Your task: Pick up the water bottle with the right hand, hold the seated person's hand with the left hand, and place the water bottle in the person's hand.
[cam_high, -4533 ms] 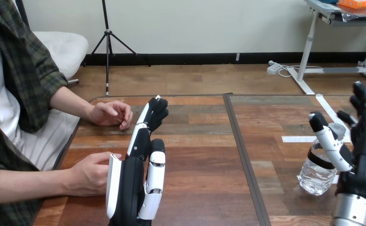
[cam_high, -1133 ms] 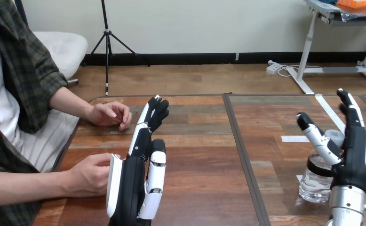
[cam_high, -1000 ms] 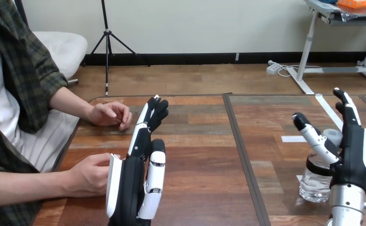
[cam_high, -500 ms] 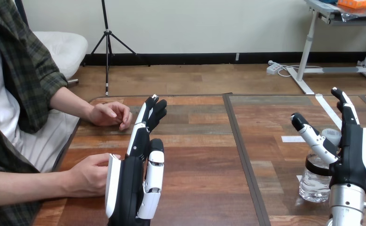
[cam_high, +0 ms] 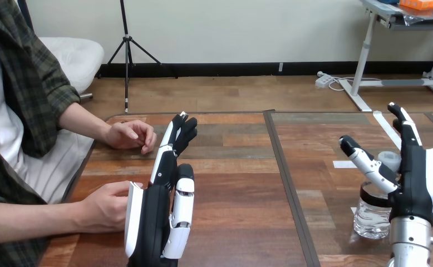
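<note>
The left hand (cam_high: 157, 214) is rising from the view's bottom edge and standing on its edge, with its fingers (cam_high: 172, 139) reaching straight forward and close together. The right hand (cam_high: 416, 186) is reaching forward from its silver forearm (cam_high: 408, 245), its fingers pointing forward and its thumb (cam_high: 364, 162) spreading wide toward the left. Both hands are holding open.

Head-mounted view, forward and down across the near table (cam_high: 231, 183)

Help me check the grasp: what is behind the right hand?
The water bottle stands upright on the table behind the open right hand, cap and clear base showing. The hand covers its right side, so contact cannot be told.
</note>
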